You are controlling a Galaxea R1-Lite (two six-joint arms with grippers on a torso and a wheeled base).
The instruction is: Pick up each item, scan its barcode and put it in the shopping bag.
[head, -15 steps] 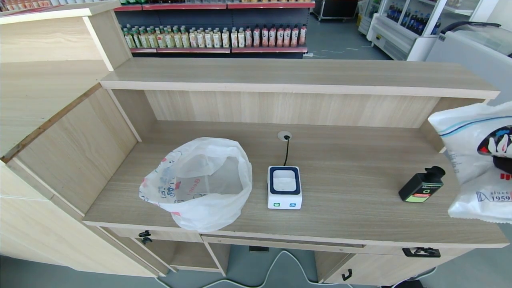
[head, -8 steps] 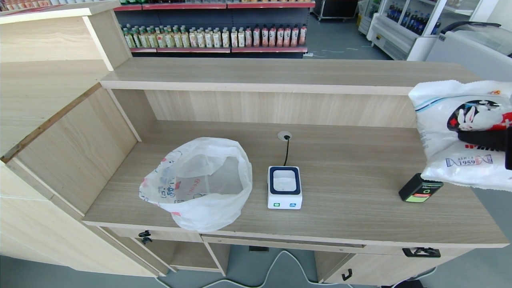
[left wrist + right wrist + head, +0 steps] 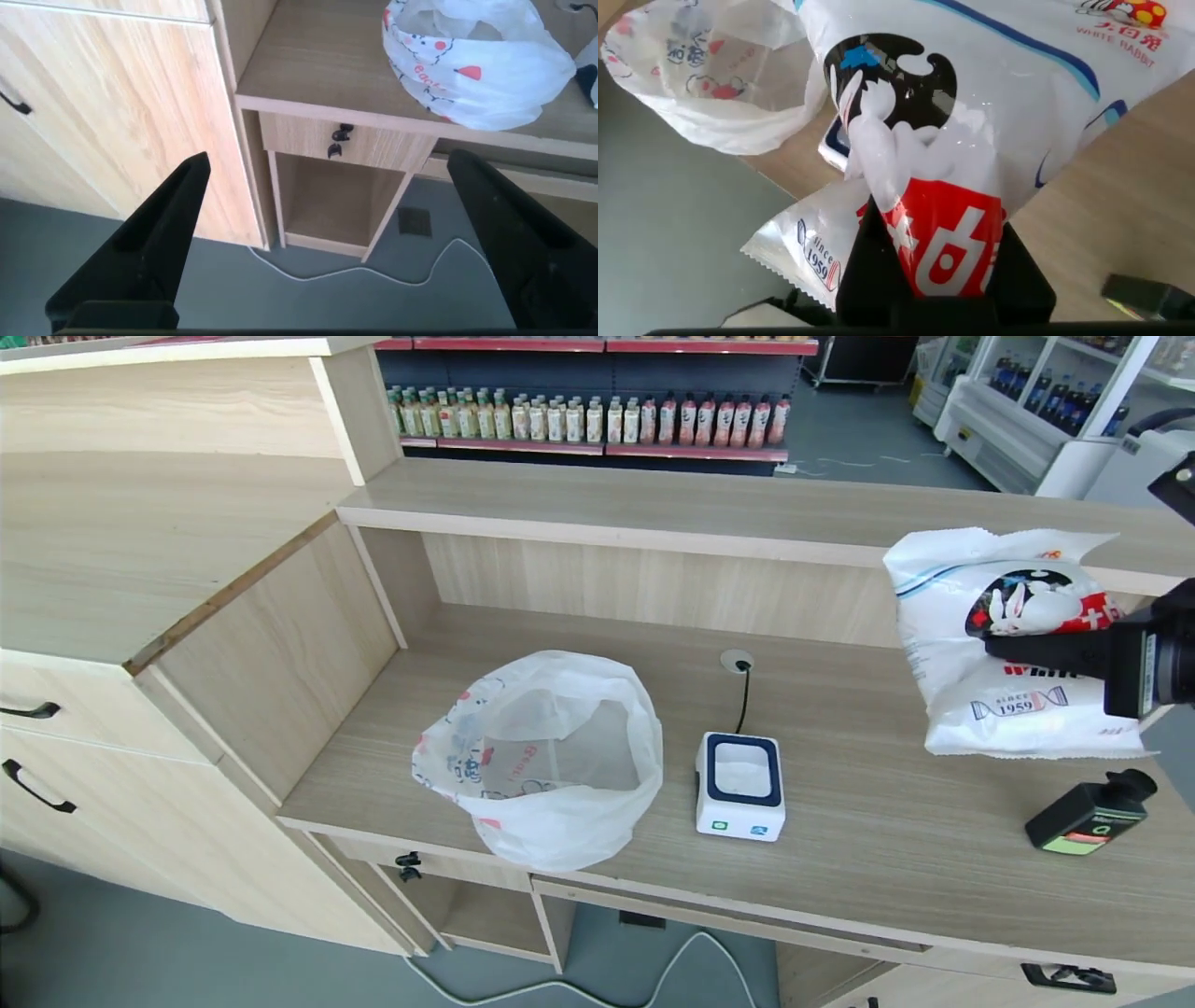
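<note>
A white candy bag [image 3: 1008,709] with a black, red and blue print hangs above the right part of the counter, with my right gripper [image 3: 1004,649] shut on its middle. In the right wrist view the candy bag [image 3: 971,112] covers the right gripper [image 3: 934,252]. The white plastic shopping bag [image 3: 551,756] stands open at the counter's front left. To its right sits the white barcode scanner [image 3: 740,784]. A black bottle [image 3: 1088,812] lies at the front right, below the held bag. My left gripper [image 3: 336,243] is open, raised in front of the counter's left end.
A raised wooden shelf [image 3: 709,513] runs along the counter's back, and a tall side panel [image 3: 280,653] closes its left. The scanner's black cable [image 3: 744,695] runs to a hole behind it. An open cubby [image 3: 336,205] sits under the counter.
The head camera has shifted, so the whole scene sits further right. My right gripper has carried the candy bag left, from off the counter's right edge to above it.
</note>
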